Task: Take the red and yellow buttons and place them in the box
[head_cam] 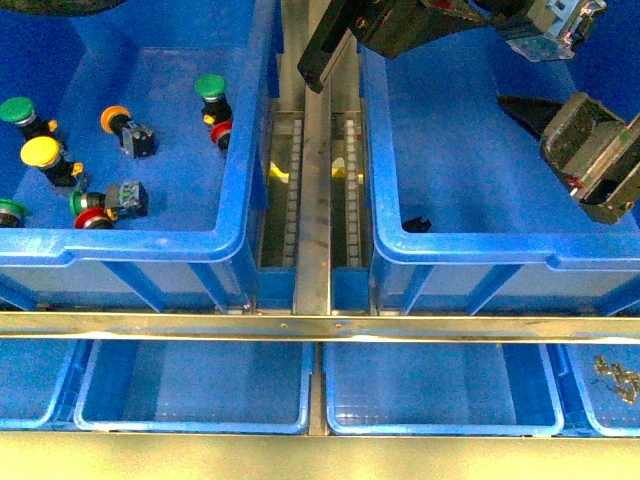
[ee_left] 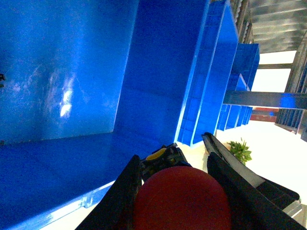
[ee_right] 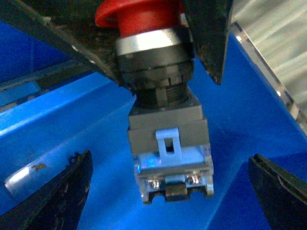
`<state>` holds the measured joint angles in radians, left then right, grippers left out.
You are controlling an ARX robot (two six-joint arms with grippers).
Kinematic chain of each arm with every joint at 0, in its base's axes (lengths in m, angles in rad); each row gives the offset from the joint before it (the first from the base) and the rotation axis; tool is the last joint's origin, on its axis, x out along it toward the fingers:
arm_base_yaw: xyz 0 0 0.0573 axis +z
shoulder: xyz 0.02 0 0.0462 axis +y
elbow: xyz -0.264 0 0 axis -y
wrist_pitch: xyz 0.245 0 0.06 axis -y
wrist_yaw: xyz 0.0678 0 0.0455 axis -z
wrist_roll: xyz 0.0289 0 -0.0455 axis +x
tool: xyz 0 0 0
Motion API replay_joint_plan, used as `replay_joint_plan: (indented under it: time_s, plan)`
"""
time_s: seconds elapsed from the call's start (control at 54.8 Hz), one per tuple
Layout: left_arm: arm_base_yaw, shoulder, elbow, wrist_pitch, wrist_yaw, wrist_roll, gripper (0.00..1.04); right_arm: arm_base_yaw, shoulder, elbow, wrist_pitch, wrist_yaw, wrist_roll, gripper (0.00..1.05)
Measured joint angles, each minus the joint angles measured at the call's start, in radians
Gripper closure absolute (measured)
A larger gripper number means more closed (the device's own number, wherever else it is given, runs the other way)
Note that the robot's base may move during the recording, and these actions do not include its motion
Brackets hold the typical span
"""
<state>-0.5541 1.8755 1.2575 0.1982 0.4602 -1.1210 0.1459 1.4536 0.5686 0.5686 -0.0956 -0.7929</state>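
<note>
My left hand (ee_left: pixel 171 151) is pinching a red button (ee_left: pixel 180 201) by its cap, a finger pressed against each side. In the left wrist view the smooth blue floor and walls of a bin fill the space beyond it. The right wrist view shows the same button from below: red cap on top, a silver collar, a black neck and a grey block with screw terminals hanging free over blue plastic.

My right hand (ee_right: pixel 169 160) is spread wide, its dark fingers (ee_right: pixel 67 191) well apart on either side of the hanging button and touching nothing.

In the front view a black arm (head_cam: pixel 340 40) reaches across the far edge of the box (head_cam: pixel 480 250) on the right. The box's floor holds only a small black piece (head_cam: pixel 417 224) near the front corner.

The left bin (head_cam: pixel 130 245) holds the rest: a yellow button (head_cam: pixel 42 152), an orange one (head_cam: pixel 116 119), four green ones (head_cam: pixel 210 87) (head_cam: pixel 17 110) and red caps (head_cam: pixel 222 133) (head_cam: pixel 93 218). Shallow trays (head_cam: pixel 190 385) sit below the metal rail (head_cam: pixel 320 325).
</note>
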Motion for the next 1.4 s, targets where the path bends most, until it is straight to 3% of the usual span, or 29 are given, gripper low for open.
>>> replay_joint_plan:
  time_s: [0.31,0.748,0.967,1.368,1.405]
  plan:
    - [0.006,0.000,0.000,0.000,0.000,-0.003,0.71,0.024,0.040,0.065,0.005,0.006,-0.008,0.08]
    - [0.008,0.002,0.000,0.000,-0.002,-0.003,0.71,0.024,0.040,0.070,-0.024,-0.005,-0.008,0.71]
    - [0.010,0.002,0.004,-0.013,-0.013,0.009,0.71,0.023,0.040,0.069,-0.031,-0.008,-0.013,0.76]
    - [0.075,-0.050,-0.065,-0.021,-0.076,0.074,0.07,0.013,0.040,0.056,-0.055,-0.002,-0.008,0.77]
    - [0.085,-0.062,-0.079,-0.031,-0.081,0.086,0.06,0.011,0.040,0.056,-0.057,-0.002,-0.008,0.77]
